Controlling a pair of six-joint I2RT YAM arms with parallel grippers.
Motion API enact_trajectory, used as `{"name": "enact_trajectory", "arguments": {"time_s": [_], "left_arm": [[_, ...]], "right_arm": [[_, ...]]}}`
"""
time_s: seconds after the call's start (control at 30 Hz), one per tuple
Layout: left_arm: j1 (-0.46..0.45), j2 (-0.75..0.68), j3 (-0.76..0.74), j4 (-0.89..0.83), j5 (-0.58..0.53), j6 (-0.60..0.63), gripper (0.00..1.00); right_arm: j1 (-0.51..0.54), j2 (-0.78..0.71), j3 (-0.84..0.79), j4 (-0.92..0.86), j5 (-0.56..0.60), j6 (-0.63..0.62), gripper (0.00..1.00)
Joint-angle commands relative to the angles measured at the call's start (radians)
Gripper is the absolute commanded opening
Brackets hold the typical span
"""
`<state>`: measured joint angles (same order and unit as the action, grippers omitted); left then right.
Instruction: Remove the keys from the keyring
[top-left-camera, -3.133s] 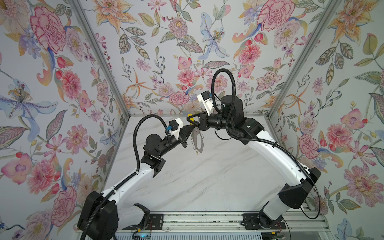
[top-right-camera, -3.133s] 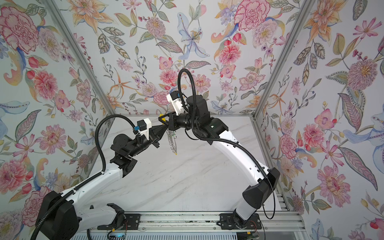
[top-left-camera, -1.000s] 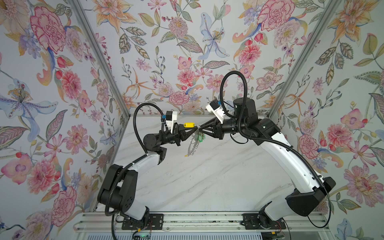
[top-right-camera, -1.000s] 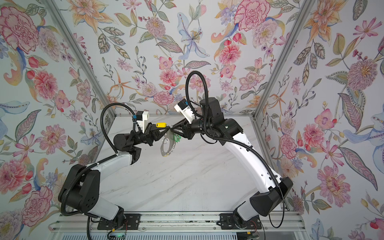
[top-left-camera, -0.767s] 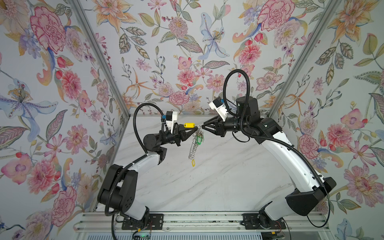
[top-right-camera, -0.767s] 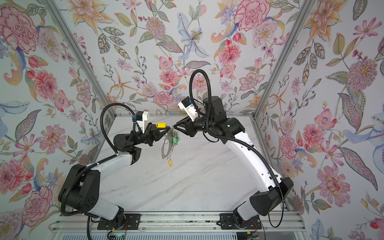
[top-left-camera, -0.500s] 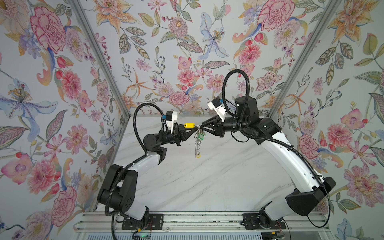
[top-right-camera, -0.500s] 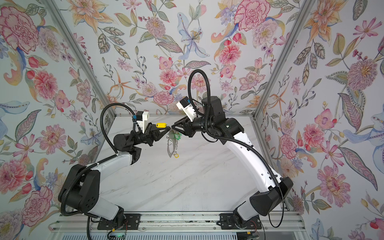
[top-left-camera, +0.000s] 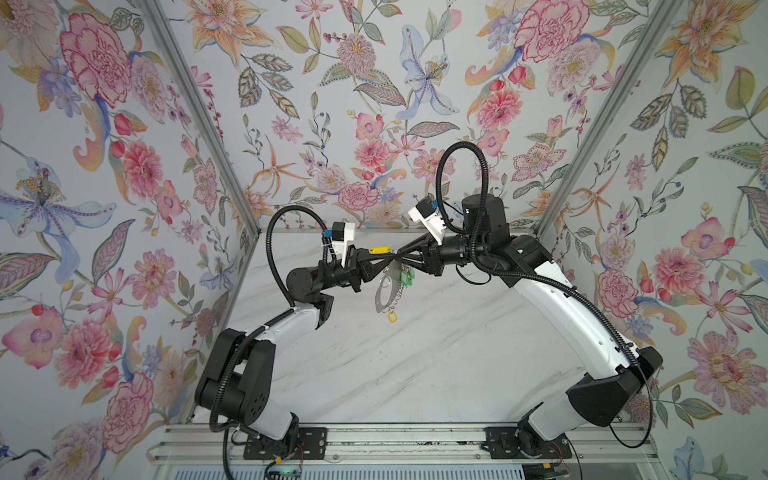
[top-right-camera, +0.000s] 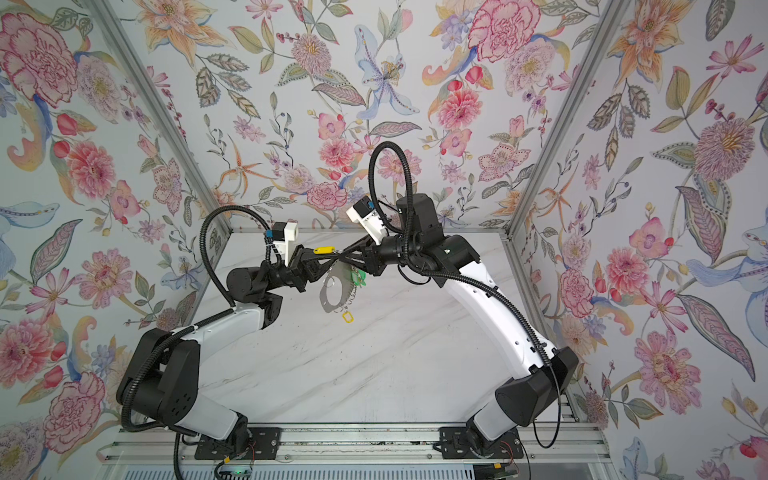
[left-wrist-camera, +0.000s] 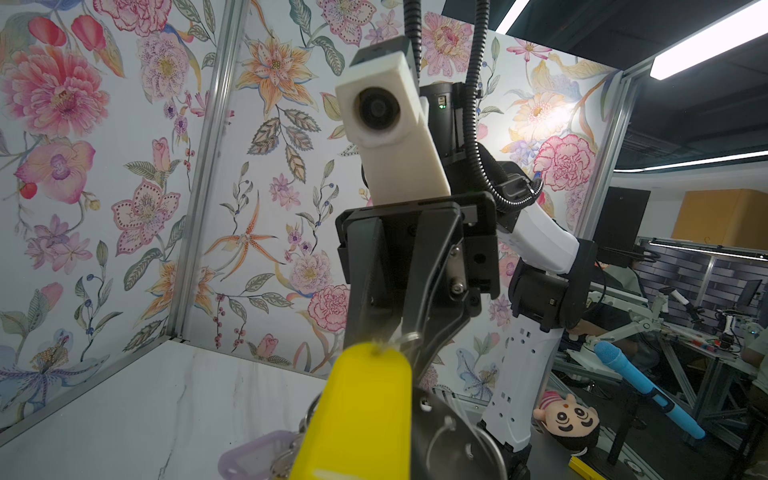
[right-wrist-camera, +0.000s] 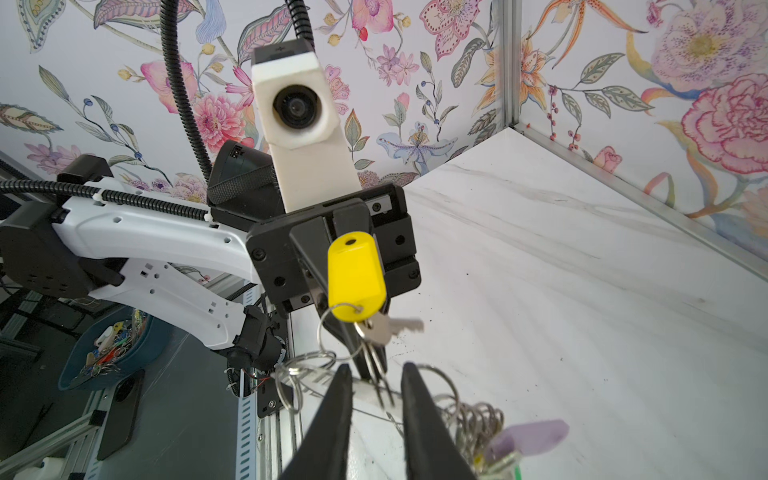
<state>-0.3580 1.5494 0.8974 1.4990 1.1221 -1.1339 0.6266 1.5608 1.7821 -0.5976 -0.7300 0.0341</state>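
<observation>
1. The left arm (top-left-camera: 286, 328) is raised from the near-left base, with the elbow folded and the forearm extended rightward.
2. The left gripper (top-left-camera: 390, 261) is held level. Its jaws are closed, and the keyring (top-left-camera: 381, 293) hangs from the tips.
3. The right arm (top-left-camera: 561, 307) is arched from the near-right base toward the far centre.
4. The right gripper (right-wrist-camera: 377, 374) is pointed leftward and meets the left gripper tip to tip. Its jaws are set narrowly apart.

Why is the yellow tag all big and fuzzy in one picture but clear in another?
Left wrist view: the yellow tag fills the near foreground, too close to focus, so it blurs. Right wrist view: the same tag hangs farther off and looks sharp, while the nearer purple tag is soft.
</observation>
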Motion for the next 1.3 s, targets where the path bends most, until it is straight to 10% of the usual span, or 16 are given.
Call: {"name": "enact_trajectory", "arguments": {"time_s": [0.0, 0.47, 0.7, 1.27], "left_arm": [[0.002, -0.011, 0.037, 0.166, -0.005, -0.002, 0.00], [0.005, -0.009, 0.019, 0.155, -0.017, 0.019, 0.00], [0.044, -0.070, -0.085, 0.005, -0.114, 0.175, 0.29], [0.044, -0.286, -0.178, -0.438, -0.207, 0.538, 0.49]], "right_arm": [[0.009, 0.012, 0.036, 0.011, -0.041, -0.014, 0.20], [0.011, -0.008, 0.031, 0.009, -0.001, -0.020, 0.00], [0.005, -0.010, 0.061, -0.076, 0.052, -0.057, 0.00], [0.016, 0.068, 0.201, -0.317, 0.155, -0.154, 0.00]]}}
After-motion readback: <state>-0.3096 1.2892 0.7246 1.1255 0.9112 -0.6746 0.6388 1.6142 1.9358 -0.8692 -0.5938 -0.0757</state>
